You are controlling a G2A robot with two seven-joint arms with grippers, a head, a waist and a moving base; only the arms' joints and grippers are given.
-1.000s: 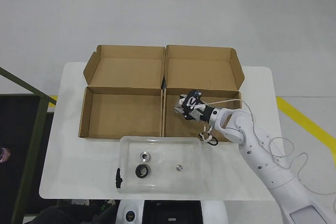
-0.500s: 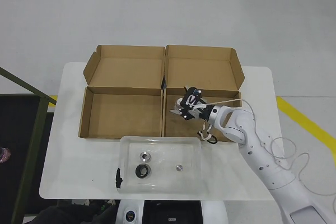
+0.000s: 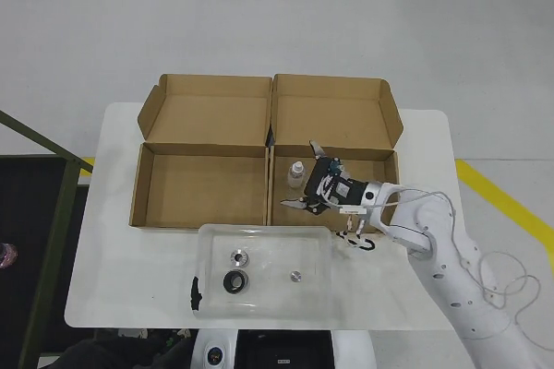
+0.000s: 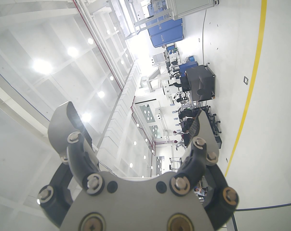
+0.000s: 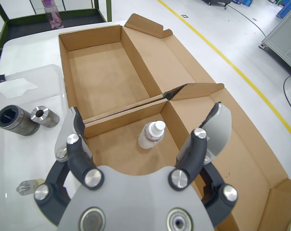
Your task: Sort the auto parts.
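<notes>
**Right gripper spread over a small bottle in the right box**

A small white plastic bottle (image 3: 296, 170) (image 5: 150, 134) with a narrow cap stands upright on the matte floor of the right cardboard box (image 3: 286, 218) (image 5: 244, 169), near the wall beside the left box (image 3: 203, 189). The right gripper (image 3: 302, 175) (image 5: 146, 110) hovers nearly level, high above it, its curved metal fingers wide apart and not touching it. In the clear plastic tray (image 3: 268, 235) lie a dark hollow cylinder (image 3: 234, 281) (image 5: 15, 120), a steel bushing (image 3: 237, 257) (image 5: 44, 117) and a small metal piece (image 3: 296, 275) (image 5: 25, 186) whose shape is hard to make out. The left gripper (image 4: 132, 111) is spread and empty, pointing out across the room.

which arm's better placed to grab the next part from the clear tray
Probably right. The right gripper hangs open over the box next to the clear tray; the left gripper points out across the room.
</notes>
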